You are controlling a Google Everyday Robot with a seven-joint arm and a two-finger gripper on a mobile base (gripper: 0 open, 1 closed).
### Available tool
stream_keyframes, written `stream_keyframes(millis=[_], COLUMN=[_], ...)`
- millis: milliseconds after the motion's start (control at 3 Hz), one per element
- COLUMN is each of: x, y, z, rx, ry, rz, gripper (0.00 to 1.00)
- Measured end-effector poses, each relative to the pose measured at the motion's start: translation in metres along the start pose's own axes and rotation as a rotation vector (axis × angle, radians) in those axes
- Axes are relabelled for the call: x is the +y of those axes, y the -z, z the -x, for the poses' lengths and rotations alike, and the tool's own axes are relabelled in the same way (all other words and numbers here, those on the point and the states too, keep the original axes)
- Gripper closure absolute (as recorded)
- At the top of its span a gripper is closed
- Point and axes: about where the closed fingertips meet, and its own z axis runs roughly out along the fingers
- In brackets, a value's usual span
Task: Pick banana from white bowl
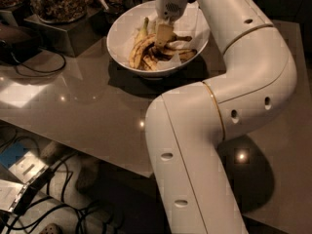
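Watching banana (138,53): lies curved in white bowl (119,30) amid other pcs (183,52) | end effector (163,34) low over pile, just beside it, grip can't tell | risk: you grab wrong pc, or soft skin slips.

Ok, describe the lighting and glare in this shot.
Camera view: dim overall; a bright glare patch and small light spots lie on the table; the white bowl throws a dark shadow toward the camera; the gripper sits lit inside the bowl, at the banana.
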Motion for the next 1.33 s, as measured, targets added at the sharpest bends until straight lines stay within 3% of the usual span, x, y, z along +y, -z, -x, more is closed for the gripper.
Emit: stream_keyframes(millis=[333, 667, 1333], x=[0.0, -0.008, 0.0], y=[0.0, 0.017, 0.055], z=[0.0, 0.003, -0.003], rx=[0.0, -0.051, -0.17], ry=[0.0, 0.001, 0.016], rz=[0.0, -0.061, -0.107], gripper=[1.0, 1.0, 1.0])
